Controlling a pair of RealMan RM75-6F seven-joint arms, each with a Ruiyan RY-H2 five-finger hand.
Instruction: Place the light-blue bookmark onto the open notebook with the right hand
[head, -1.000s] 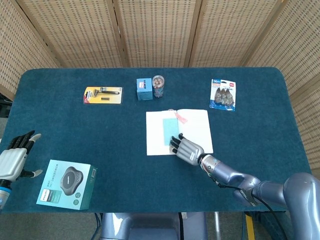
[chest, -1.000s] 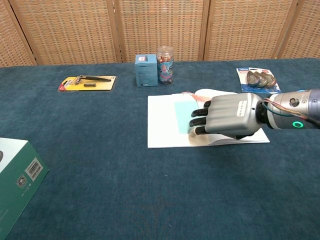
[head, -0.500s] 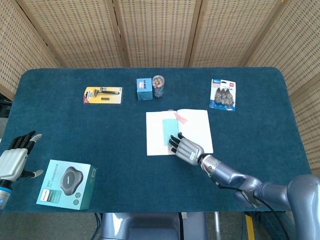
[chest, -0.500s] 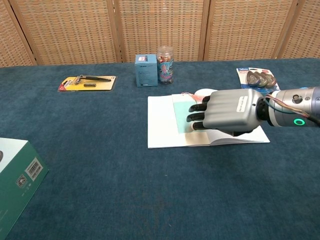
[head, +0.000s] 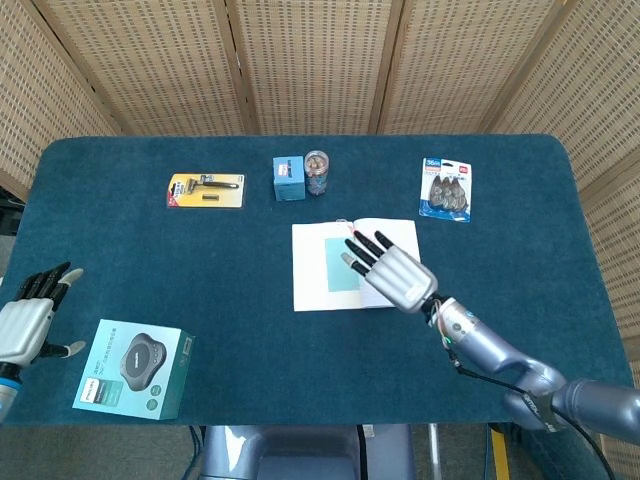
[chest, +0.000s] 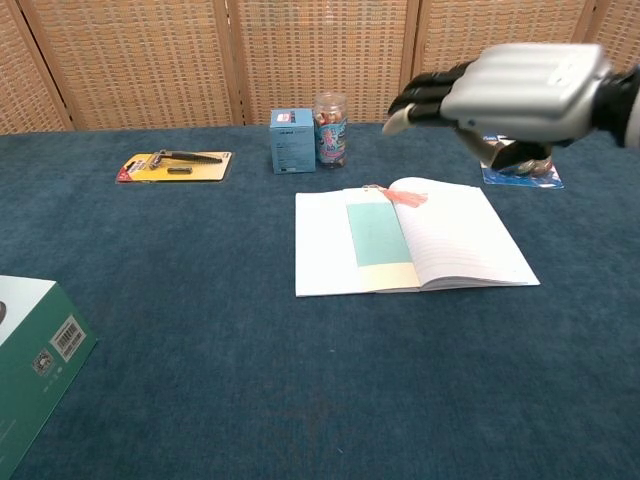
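The open notebook (head: 318, 262) (chest: 460, 240) lies at the table's middle. The light-blue bookmark (head: 340, 266) (chest: 376, 230) lies flat on its left page, a pink tassel at its top end. My right hand (head: 392, 268) (chest: 505, 92) hovers well above the notebook, fingers spread, holding nothing. In the head view it covers the notebook's right page. My left hand (head: 30, 316) is open at the table's left edge, far from the notebook; the chest view does not show it.
A razor pack (head: 205, 189) (chest: 174, 165), a small blue box (head: 289, 178) (chest: 293, 141) and a jar (head: 317, 173) (chest: 331, 129) stand along the back. A blister pack (head: 446, 189) (chest: 520, 172) lies back right. A green boxed device (head: 135, 369) (chest: 30, 355) sits front left.
My right hand has lifted off the notebook and risen high above it, fingers spreading. The bookmark stays flat on the left page. The left hand has not moved.
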